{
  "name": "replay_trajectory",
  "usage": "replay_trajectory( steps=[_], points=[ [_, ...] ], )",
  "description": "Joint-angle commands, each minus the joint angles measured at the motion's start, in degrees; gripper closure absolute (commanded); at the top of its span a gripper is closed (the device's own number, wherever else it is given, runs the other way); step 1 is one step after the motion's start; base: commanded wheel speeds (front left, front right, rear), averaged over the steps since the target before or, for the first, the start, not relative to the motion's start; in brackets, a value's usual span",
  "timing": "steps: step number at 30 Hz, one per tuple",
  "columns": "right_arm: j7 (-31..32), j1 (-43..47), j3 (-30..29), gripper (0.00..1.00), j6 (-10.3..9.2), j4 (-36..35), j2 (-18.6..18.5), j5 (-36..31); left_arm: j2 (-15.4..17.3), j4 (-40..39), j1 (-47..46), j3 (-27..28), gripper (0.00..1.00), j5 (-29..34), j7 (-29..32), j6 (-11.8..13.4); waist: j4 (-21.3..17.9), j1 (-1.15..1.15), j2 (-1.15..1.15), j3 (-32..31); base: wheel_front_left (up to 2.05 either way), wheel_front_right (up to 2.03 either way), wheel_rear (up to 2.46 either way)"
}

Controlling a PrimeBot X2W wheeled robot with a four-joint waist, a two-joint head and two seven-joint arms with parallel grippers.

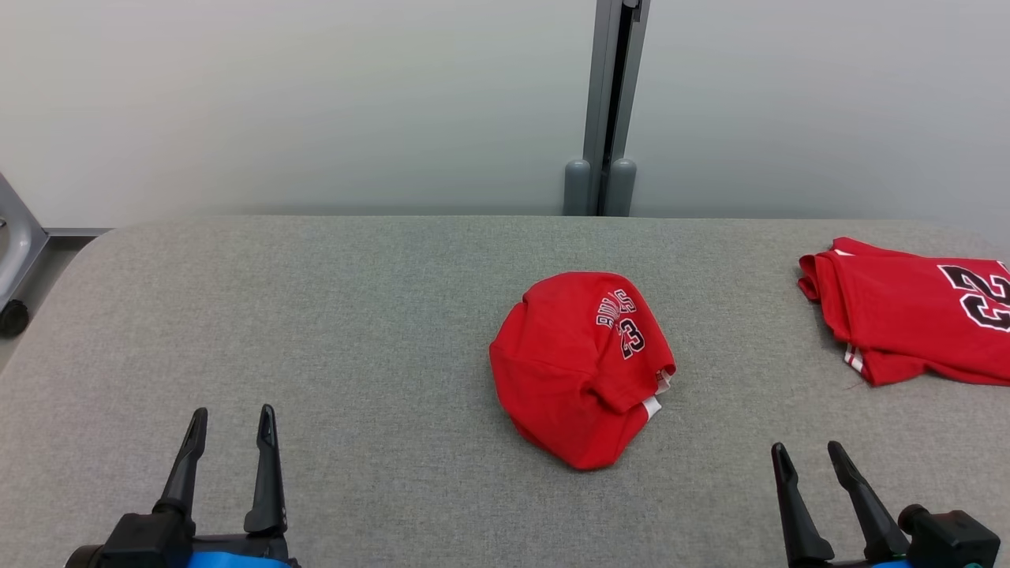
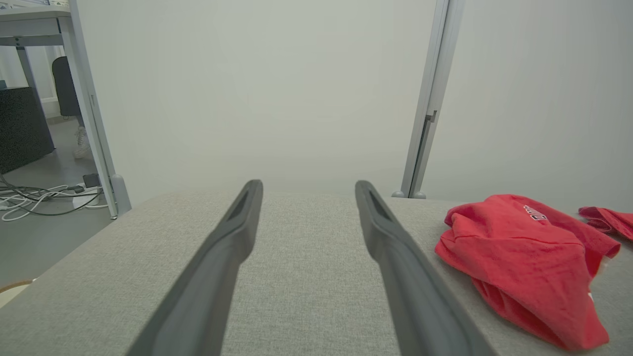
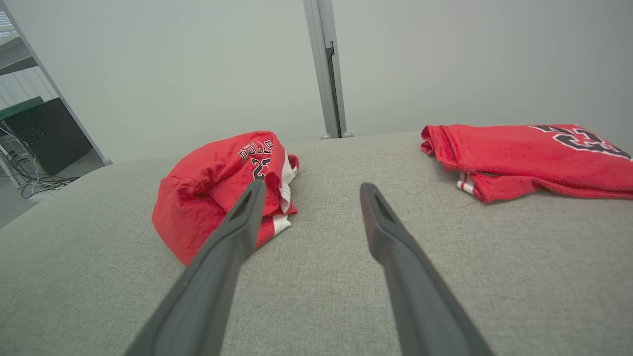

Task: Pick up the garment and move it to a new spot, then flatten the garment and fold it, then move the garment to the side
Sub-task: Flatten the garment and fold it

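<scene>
Both my left gripper (image 1: 230,422) and right gripper (image 1: 813,456) are idling with fingers apart, empty. Crumpled red jersey (image 1: 581,367) is sitting mid-table (image 1: 316,331); soft, light, limp; pinching a raised fold looks best.

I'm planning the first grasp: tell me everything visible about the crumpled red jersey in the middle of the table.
The crumpled red jersey is soft-looking cloth bunched into a rounded mound, black-and-white lettering and a number on top, white trim showing at its right edge. It rests only on the grey fabric tabletop, apart from the folded red jersey.
</scene>
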Motion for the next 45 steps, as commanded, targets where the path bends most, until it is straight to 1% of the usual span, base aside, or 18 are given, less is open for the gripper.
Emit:
replay_trajectory(
  steps=[1,17,23,27,32,37,44,45],
  points=[
    [0.13,0.91,-0.18,0.00,0.04,-0.06,-0.07,-0.01,-0.17,0.19,-0.01,0.34,0.00,0.32,-0.25,-0.23,-0.01,0.00,0.00,-0.02,0.00,0.00,0.00],
    [0.26,-0.22,-0.29,0.00,0.04,0.67,-0.07,-0.35,-1.36,0.84,-0.51,1.76,0.00,1.59,-0.26,-1.60,0.00,0.00,0.00,-0.29,0.00,0.00,0.00],
    [1.44,-5.38,-0.01,0.00,0.04,1.42,-0.07,-1.81,-1.80,1.15,-1.43,1.91,0.00,2.06,-0.26,-1.98,0.48,0.00,0.00,0.36,0.00,0.00,0.00],
    [2.38,-11.80,1.00,0.00,0.04,2.92,-0.06,-3.27,-2.24,1.02,-2.45,1.48,0.00,2.49,-0.26,-2.26,1.41,0.00,0.00,1.91,0.00,0.00,0.00],
    [4.36,-20.87,1.56,0.00,0.04,7.36,-0.19,-5.57,-2.99,1.19,-4.11,0.92,0.00,2.90,-0.26,-2.67,3.40,0.00,0.00,4.57,0.00,0.00,0.00],
    [4.51,-27.93,0.66,0.00,0.03,13.72,-1.43,-6.61,-3.74,1.51,-6.05,0.70,0.00,3.20,-0.26,-3.05,6.14,0.00,0.00,7.35,0.00,0.00,0.00],
    [3.85,-32.93,-1.23,0.00,0.03,25.38,-3.48,-7.51,-4.69,2.30,-8.46,0.43,0.00,3.49,-0.26,-3.58,10.32,0.00,0.00,10.62,0.00,0.00,0.00],
    [3.85,-32.93,-1.23,0.00,0.03,25.38,-3.48,-7.51,-4.69,2.30,-8.46,0.43,0.00,3.49,-0.26,-3.58,10.32,0.00,0.00,10.62,0.00,0.00,0.00]
  ],
)
